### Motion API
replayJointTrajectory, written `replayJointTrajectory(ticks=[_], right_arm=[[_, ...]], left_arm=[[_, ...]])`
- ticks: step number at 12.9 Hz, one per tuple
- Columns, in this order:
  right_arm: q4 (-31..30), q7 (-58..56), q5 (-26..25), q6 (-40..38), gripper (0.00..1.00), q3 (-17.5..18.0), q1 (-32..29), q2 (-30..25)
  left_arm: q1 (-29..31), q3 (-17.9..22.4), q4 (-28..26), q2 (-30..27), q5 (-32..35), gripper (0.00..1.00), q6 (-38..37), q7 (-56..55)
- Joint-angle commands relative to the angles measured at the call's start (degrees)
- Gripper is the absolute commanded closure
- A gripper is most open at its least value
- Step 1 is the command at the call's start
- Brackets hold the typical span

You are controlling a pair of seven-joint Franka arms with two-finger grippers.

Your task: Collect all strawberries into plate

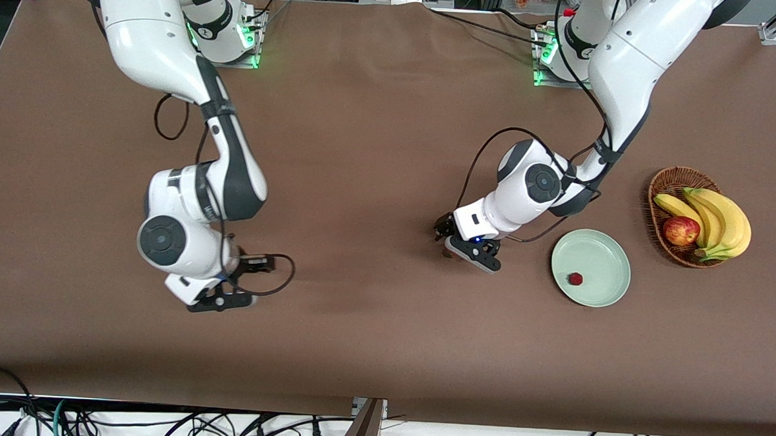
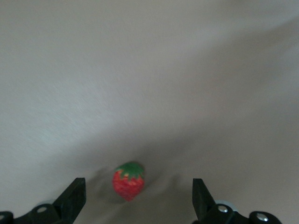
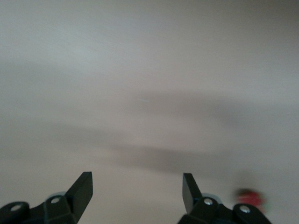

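Left gripper (image 2: 135, 198) low over table, fingers spread, strawberry (image 2: 128, 180) between them, at 9 o'clock from plate (image 1: 608, 287). You center it, lower, pinch gently. One berry (image 1: 575, 279) in plate. Right gripper (image 3: 136, 193) moves fast, fingers apart.

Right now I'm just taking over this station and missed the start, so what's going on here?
Two arms are gathering strawberries onto the mint-green plate, where one strawberry already lies. The left gripper is low over the brown table beside the plate, fingers open around another strawberry, not yet gripped. The right gripper is open and empty at its own end, with a red blur, perhaps a third berry, just beside it. A wicker basket holds bananas and an apple.
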Motion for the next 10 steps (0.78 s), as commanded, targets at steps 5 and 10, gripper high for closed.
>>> replayJointTrajectory(ticks=[5, 10], right_arm=[[-9.13, -12.72, 0.35, 1.33, 0.14, -1.75, -6.04, -2.02], [-16.42, -14.30, 0.70, 7.04, 0.14, -1.66, -6.57, -2.46]], left_arm=[[-4.36, 4.81, -3.22, 1.01, 3.17, 0.00, 8.62, -2.36], [-4.27, 5.07, -3.40, 1.36, 3.44, 0.82, 9.68, -2.45]])
